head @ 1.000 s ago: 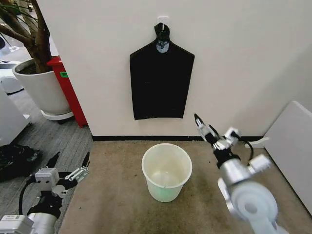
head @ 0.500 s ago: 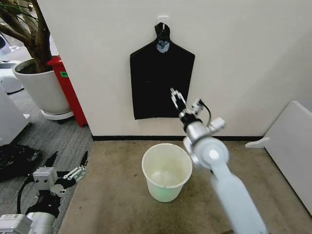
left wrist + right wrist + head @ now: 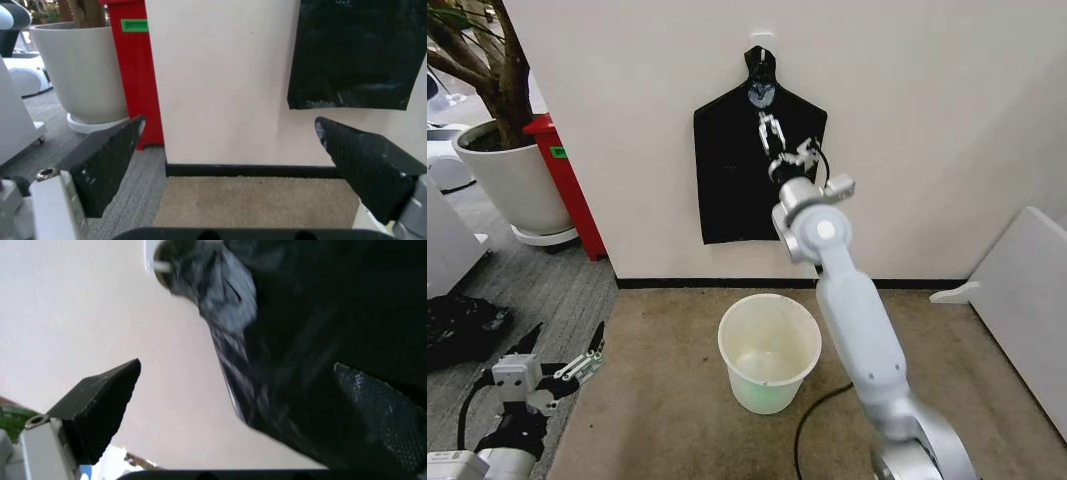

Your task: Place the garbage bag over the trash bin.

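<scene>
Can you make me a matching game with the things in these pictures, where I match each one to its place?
Things:
1. garbage bag
2. trash bin
3. right gripper
4. left gripper

Places:
A. low by the carpet's edge, fingers spread open
B. hanging on the wall from a hook
C. raised up in front of the bag's top, fingers open
D. standing on the carpet below the bag

Pairs: 1-B, 2-D, 3-C, 4-A
</scene>
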